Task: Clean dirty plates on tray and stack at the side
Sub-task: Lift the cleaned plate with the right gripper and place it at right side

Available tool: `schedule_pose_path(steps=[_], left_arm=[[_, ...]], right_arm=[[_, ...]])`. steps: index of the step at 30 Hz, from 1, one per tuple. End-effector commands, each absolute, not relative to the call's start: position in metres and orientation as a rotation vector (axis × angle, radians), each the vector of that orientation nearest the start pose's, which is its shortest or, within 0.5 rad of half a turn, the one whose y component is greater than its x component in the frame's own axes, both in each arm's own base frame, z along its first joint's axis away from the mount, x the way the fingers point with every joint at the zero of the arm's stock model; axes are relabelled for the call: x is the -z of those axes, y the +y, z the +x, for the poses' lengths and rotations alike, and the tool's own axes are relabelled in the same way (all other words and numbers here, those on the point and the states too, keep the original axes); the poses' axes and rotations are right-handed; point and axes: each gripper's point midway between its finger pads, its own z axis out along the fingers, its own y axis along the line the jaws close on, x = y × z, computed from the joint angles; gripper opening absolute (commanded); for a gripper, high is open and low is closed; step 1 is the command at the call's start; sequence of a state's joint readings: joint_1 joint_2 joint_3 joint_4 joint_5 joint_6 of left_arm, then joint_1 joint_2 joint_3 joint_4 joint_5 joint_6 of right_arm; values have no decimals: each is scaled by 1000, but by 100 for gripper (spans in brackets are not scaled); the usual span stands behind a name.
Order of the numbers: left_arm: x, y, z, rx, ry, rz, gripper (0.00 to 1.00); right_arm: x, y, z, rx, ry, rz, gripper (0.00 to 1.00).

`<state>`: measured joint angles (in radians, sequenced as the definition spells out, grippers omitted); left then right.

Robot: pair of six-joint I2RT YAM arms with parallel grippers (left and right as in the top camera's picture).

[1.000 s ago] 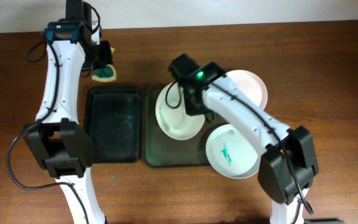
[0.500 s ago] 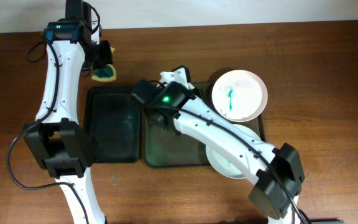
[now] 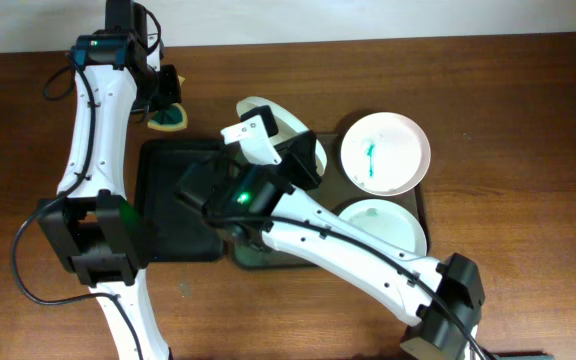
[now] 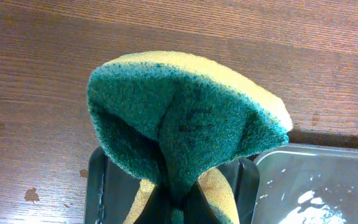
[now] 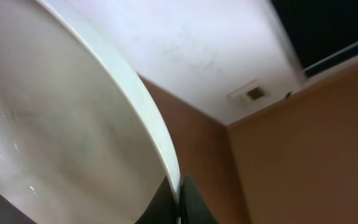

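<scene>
R gripper point(image 5: 182, 200) pinches round white plate point(image 3: 280, 118) by rim only, tilted, aloft at 12 o'clock. L gripper point(image 3: 168, 95) clamps green-yellow sponge point(image 4: 179, 118) at 10 o'clock. Risk: scrub force levers plate loose.

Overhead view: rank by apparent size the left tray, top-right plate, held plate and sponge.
1. Left tray, though partly covered.
2. Top-right plate.
3. Sponge.
Held plate: tilted, raised, mostly hidden, so unranked.
</scene>
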<state>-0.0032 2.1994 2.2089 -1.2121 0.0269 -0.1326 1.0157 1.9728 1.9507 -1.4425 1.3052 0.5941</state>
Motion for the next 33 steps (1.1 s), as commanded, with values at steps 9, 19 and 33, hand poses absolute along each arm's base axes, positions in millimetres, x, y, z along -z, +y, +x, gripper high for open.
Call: schedule_pose_path(steps=[9, 19, 33], left_arm=[[-172, -4, 512, 81, 2736, -194, 0], [-172, -4, 513, 81, 2732, -194, 0], [-173, -4, 515, 82, 2724, -193, 0]], right_arm=[[-339, 233, 332, 892, 1789, -200, 4], [-211, 207, 352, 360, 2651, -136, 4], [-239, 62, 395, -421, 2801, 158, 4]])
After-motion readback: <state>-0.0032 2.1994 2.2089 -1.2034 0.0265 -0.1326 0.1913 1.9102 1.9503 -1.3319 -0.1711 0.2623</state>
